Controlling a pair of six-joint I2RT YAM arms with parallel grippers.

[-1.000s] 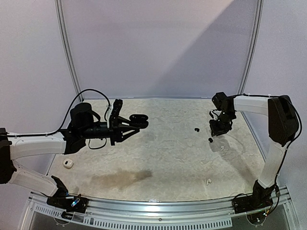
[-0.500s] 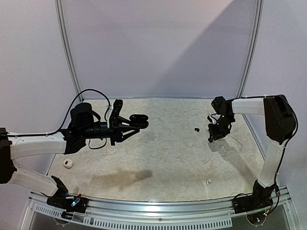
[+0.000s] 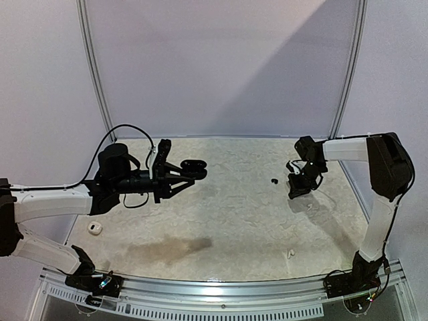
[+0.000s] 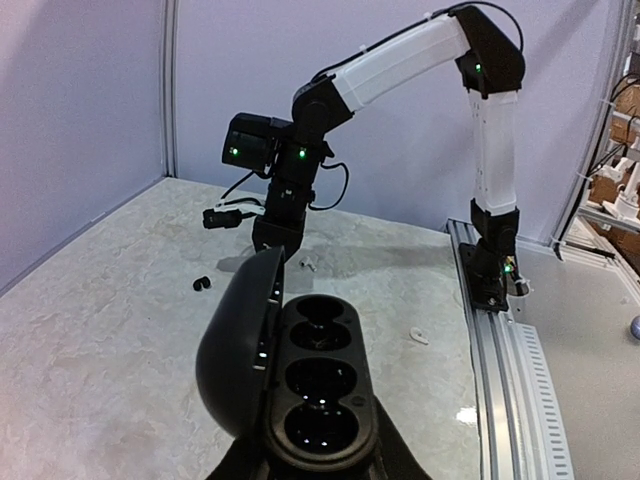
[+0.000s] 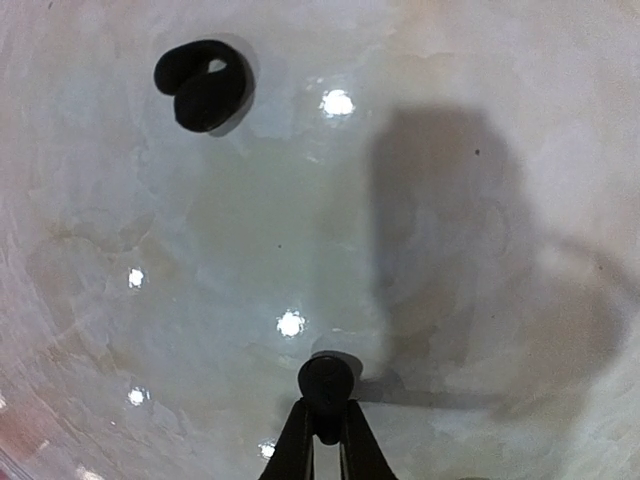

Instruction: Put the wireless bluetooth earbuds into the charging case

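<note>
Here, roundish black earbud (image 5: 325, 385), oblong case (image 4: 318, 395)

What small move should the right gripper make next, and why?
Probably lift straight up: the right gripper seems closed on one black earbud on the table, and the open charging case, its wells seemingly empty, is held in the left gripper.

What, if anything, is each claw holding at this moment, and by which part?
The left claw grips the open charging case by the sides of its base; the right claw pinches a black earbud by its narrow stem.
</note>
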